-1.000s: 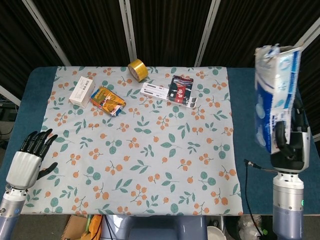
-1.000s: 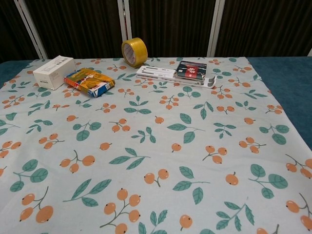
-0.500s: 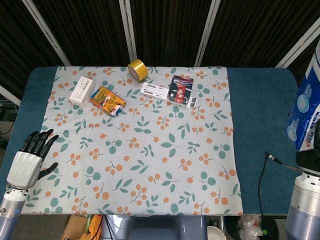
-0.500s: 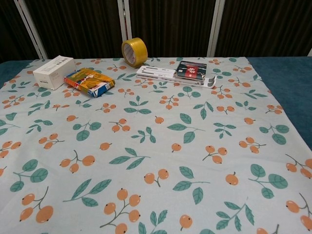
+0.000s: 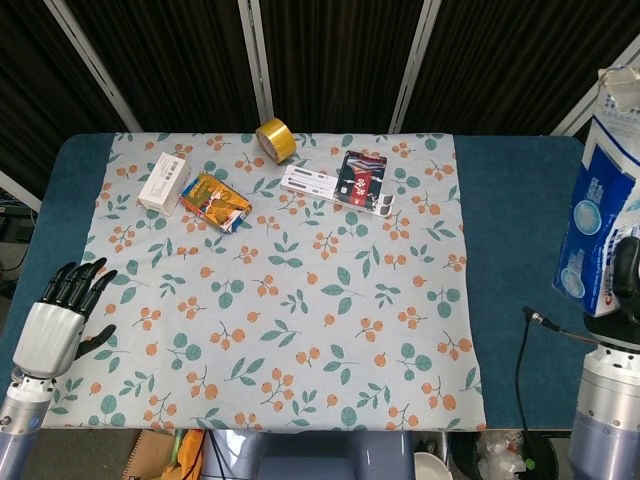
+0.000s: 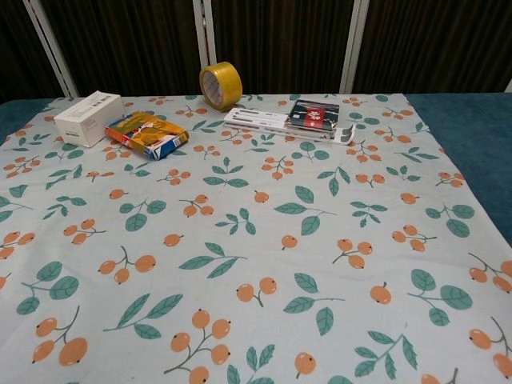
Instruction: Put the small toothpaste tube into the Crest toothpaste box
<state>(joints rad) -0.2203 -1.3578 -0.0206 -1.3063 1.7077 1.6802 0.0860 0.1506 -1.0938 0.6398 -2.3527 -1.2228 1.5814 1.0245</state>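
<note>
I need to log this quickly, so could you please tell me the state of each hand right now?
Left hand: open, holding nothing.
Right hand: holding the Crest toothpaste box upright at the table's right edge.

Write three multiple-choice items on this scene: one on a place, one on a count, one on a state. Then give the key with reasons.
1. Where is the yellow tape roll?
A. far edge of the cloth
B. near edge
C. in the left hand

2. How many boxes lie at the cloth's far left?
A. one
B. two
C. four

3. What is the left hand doing?
A. gripping a tube
B. pressing the cloth
C. holding nothing

Key: 1 A, the tape roll stands by the far edge of the cloth. 2 B, a white box and a colourful box. 3 C, the left hand has its fingers apart, empty.
</note>
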